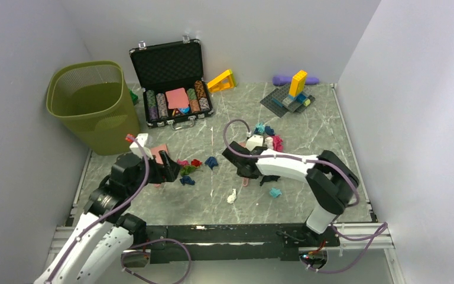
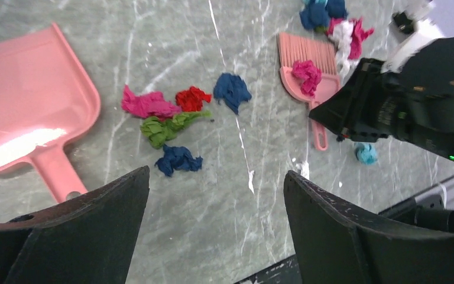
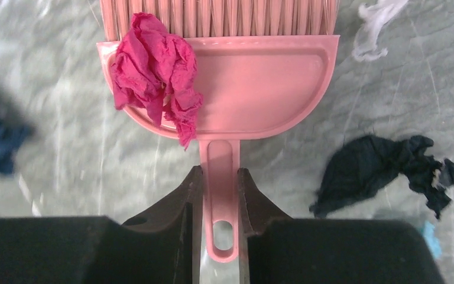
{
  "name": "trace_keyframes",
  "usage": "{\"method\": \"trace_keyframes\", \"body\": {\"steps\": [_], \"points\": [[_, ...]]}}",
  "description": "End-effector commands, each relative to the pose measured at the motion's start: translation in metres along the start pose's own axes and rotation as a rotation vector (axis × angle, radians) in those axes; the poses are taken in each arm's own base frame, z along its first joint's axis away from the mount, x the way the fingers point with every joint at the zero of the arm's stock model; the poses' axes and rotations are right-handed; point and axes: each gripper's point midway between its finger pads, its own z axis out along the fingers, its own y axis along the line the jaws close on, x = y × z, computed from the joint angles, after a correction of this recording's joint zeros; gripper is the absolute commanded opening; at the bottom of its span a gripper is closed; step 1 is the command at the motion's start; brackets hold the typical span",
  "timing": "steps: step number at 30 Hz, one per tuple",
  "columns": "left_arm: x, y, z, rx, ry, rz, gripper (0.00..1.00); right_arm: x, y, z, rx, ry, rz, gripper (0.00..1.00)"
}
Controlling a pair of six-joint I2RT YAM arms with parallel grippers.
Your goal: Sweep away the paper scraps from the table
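Paper scraps lie on the table [image 1: 319, 133]. A pink [image 2: 148, 103], a red [image 2: 192, 97], a green [image 2: 165, 127] and two blue scraps [image 2: 232, 90] cluster beside the pink dustpan [image 2: 29, 118]. More scraps are bunched further back [image 1: 269, 137], and a white one [image 1: 232, 195] and a teal one [image 1: 275, 192] lie nearer. My right gripper [image 3: 220, 171] is shut on the handle of a pink brush [image 3: 254, 89]. A magenta scrap [image 3: 153, 77] rests on the brush head and a black scrap [image 3: 378, 168] lies to its right. My left gripper [image 2: 216, 173] hangs open above bare table, right of the dustpan handle.
A green waste bin [image 1: 91, 103] stands at the back left. An open black case of poker chips [image 1: 171, 83] sits behind the scraps. A yellow block [image 1: 221, 81] and a dark baseplate with blocks [image 1: 288, 97] lie at the back. White walls close in both sides.
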Motion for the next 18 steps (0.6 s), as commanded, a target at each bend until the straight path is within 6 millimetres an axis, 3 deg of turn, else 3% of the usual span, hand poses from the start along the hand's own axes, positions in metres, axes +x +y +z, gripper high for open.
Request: {"method": "trace_keyframes", "body": {"steps": [1, 7, 13, 18], "points": [[-0.014, -0.035, 0.013, 0.143, 0.036, 0.046, 0.89, -0.003, 0.014, -0.045, -0.204, -0.017, -0.234, 0.14], [-0.003, -0.052, 0.05, 0.208, 0.15, -0.005, 0.95, -0.003, 0.015, -0.083, -0.418, -0.072, -0.368, 0.12], [0.022, -0.089, 0.092, 0.399, 0.307, -0.209, 0.97, -0.003, 0.015, -0.095, -0.513, -0.107, -0.389, 0.13], [0.028, -0.109, 0.125, 0.512, 0.366, -0.374, 0.97, 0.0, 0.017, -0.097, -0.537, -0.103, -0.409, 0.13]]}}
